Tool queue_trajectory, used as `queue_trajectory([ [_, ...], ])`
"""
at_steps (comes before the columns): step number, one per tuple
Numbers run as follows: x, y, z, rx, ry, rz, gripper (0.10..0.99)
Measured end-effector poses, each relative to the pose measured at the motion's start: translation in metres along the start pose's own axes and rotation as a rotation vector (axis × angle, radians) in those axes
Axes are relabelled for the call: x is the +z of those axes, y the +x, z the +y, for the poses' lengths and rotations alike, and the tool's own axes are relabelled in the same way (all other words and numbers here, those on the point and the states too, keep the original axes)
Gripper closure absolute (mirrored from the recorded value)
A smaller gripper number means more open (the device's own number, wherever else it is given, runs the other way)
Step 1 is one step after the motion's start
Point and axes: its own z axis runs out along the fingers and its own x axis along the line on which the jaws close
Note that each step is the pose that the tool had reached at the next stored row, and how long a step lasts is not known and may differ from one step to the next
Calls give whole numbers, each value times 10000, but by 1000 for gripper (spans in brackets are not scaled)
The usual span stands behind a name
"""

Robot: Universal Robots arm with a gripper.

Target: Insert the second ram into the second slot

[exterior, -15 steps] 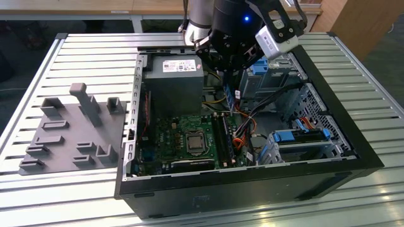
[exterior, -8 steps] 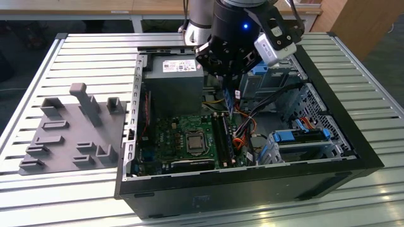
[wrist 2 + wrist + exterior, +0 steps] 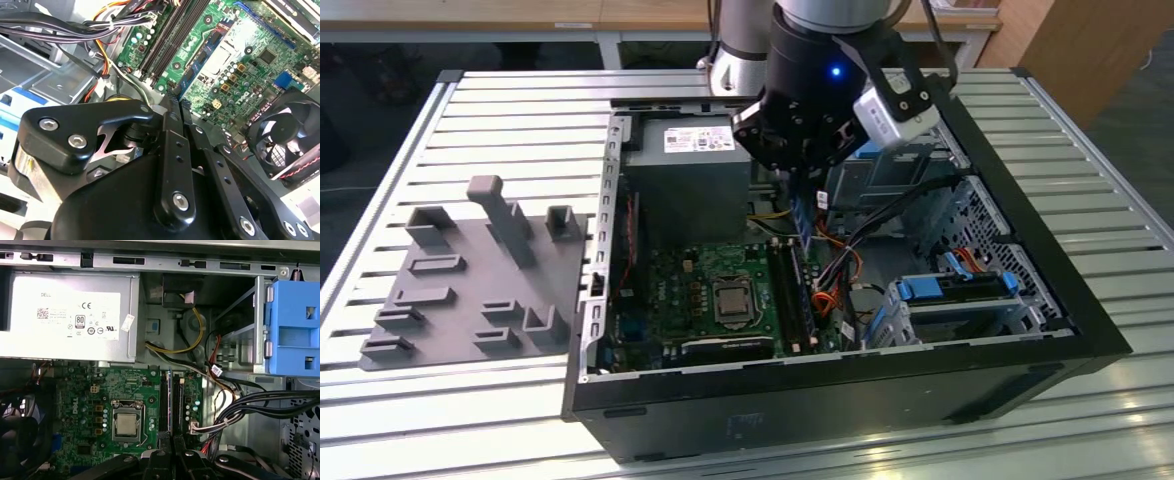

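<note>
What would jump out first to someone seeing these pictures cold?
The black gripper hanging over the open computer case draws the eye first, with the second ram pinched edge-on in it above the green motherboard. Next come the bright blue drive-bay latch inside the case and the grey fixture tray on the exterior view's left.

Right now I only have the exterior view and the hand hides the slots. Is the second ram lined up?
Observer: In the first wrist view the second ram shows edge-on, running parallel to the memory slots.
Operator: Grip ok?
Observer: The hand is closed on it; the stick runs straight out from its grip.
Operator: Cables nearby?
Observer: A white connector sits close beside the slots; the black cable bundle lies farther off.
</note>
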Motion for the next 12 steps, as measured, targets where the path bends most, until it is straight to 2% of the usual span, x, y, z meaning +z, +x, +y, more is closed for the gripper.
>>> queue_trajectory([
  [12,130,2,-6,0,9,0,953],
])
